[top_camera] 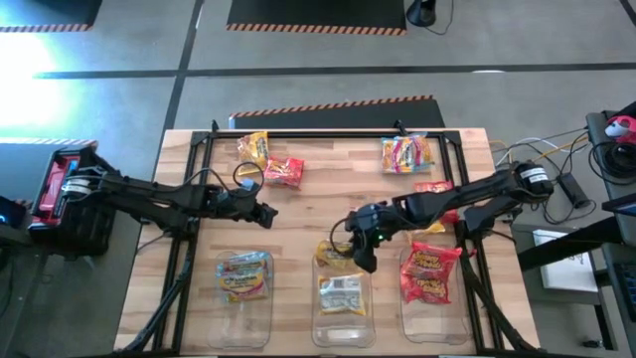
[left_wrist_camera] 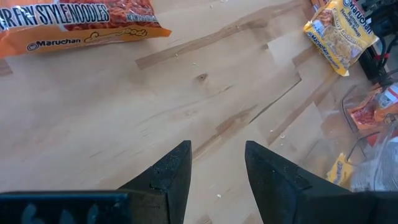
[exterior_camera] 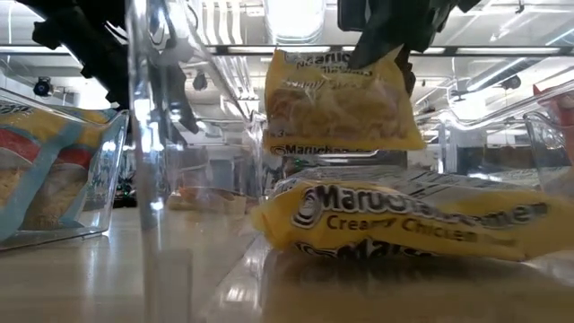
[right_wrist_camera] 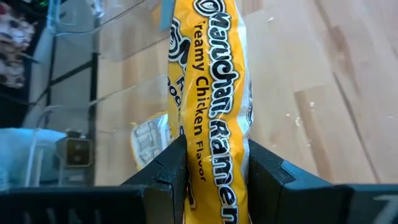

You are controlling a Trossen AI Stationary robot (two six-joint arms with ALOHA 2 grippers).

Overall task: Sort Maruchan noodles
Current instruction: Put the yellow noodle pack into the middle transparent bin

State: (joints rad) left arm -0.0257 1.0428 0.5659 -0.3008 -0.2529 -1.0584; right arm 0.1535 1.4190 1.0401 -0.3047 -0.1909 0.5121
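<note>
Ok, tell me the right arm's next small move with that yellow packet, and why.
Probably lower a little and open the jaws. The right gripper is shut on a yellow Creamy Chicken packet, which hangs over the middle bin. Another yellow packet already lies there, so it is the matching bin. The left gripper waits over bare table.

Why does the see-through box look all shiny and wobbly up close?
In the low view, ceiling lights glare off the clear bin wall, bending what's behind it; the yellow noodle packet lying inside stays readable. In the right wrist view, the held packet shines with small highlights.
</note>
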